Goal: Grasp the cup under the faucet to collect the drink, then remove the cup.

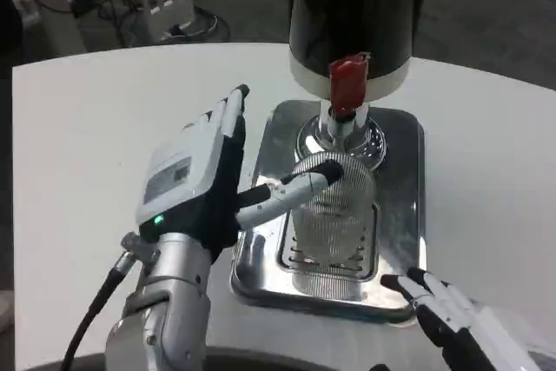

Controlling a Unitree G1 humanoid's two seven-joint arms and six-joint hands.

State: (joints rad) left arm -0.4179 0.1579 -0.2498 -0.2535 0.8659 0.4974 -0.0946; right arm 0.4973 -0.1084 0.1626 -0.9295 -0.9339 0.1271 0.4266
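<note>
A clear ribbed cup (334,210) stands upright on the grate of the steel drip tray (404,171), just in front of the chrome faucet (341,128) with its red lever (348,84). My left hand (193,182) is to the left of the cup, its fingers (228,115) stretched up and away from it. Only the thumb (291,188) reaches across to the cup's rim, and nothing is gripped. My right hand (452,317) lies at the tray's front right corner with its fingers apart and holding nothing.
The black drink dispenser (356,15) rises at the back of the tray. White table (95,145) spreads wide to the left and right. A cable (91,323) runs off my left wrist. Floor clutter lies beyond the far edge.
</note>
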